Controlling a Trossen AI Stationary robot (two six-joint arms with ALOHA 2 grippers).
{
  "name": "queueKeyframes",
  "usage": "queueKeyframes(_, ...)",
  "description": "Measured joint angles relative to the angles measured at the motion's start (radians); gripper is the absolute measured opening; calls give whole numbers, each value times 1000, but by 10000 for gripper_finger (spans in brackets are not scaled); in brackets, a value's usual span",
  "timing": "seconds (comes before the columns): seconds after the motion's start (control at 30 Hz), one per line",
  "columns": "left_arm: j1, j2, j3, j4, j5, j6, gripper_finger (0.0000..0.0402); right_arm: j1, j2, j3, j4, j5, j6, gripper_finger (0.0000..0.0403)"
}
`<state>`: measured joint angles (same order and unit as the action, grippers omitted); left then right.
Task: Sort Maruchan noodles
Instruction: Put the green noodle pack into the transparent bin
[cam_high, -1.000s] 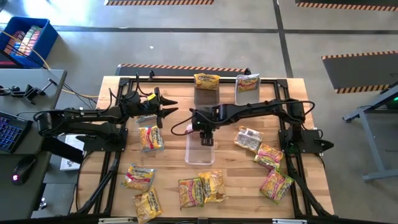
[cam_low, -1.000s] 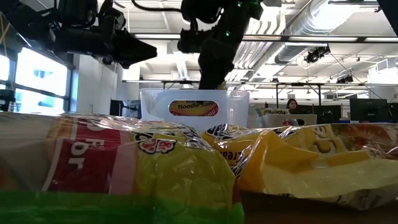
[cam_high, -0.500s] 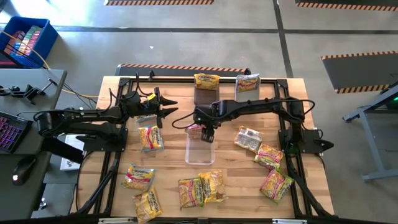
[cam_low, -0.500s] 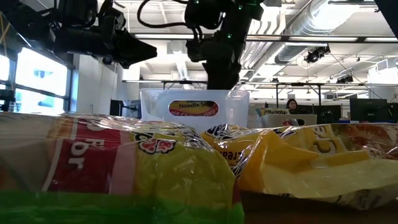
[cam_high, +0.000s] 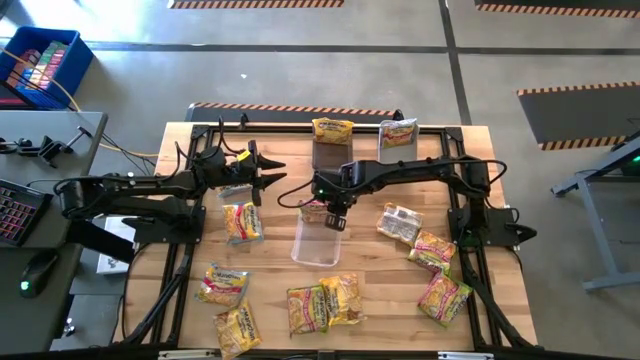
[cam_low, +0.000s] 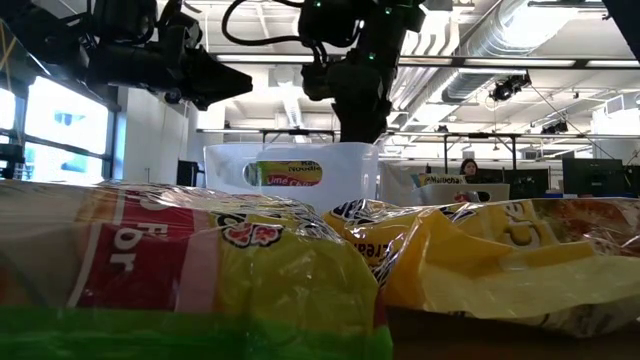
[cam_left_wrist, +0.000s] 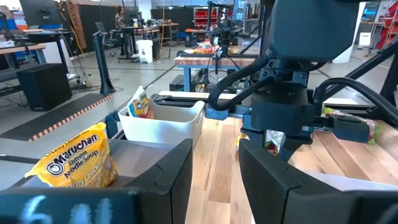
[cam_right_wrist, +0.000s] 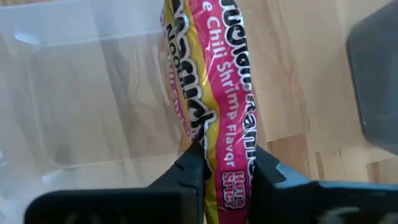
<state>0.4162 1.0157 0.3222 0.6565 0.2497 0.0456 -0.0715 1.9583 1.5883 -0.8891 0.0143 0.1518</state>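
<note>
While pinched on one pink noodle packet (cam_right_wrist: 217, 81), right hand (cam_right_wrist: 227, 157) over one clear bin (cam_right_wrist: 81, 93); left hand (cam_left_wrist: 214, 158) open.

A grey concrete floor (cam_high: 300, 70) fills the upper part of the high view, crossed by dark seams and marked with black-and-orange hazard tape strips (cam_high: 290, 108). At the upper left sits a blue crate (cam_high: 40, 62); below it, a grey desk (cam_high: 50, 135) carries a keyboard (cam_high: 15, 210) and a mouse (cam_high: 35, 272). The wooden tabletop (cam_high: 390, 300) occupies the centre. In the low view, bright windows (cam_low: 55, 135) stand at the left, white ducts and pipes (cam_low: 520, 45) run overhead, and a seated person (cam_low: 468, 170) shows far off at right among monitors.
</note>
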Motion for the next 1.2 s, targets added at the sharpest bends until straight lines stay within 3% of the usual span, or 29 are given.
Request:
queueKeyframes(0.13,0,0,0,0,0,0,119,0,0,0,-6,0,-2,72)
queueKeyframes(0.43,0,0,0,0,0,0,119,0,-22,0,-29,4,-27,176)
queueKeyframes(0.57,0,0,0,0,0,0,119,0,-76,0,-53,-1,-53,185)
queueKeyframes(0.73,0,0,0,0,0,0,119,0,-156,2,-62,0,-80,146)
queueKeyframes(0.97,0,0,0,-1,0,0,119,0,-137,0,-51,0,-81,12)
queueKeyframes(1.2,0,0,0,-1,0,0,119,0,-89,0,-51,-20,-76,22)
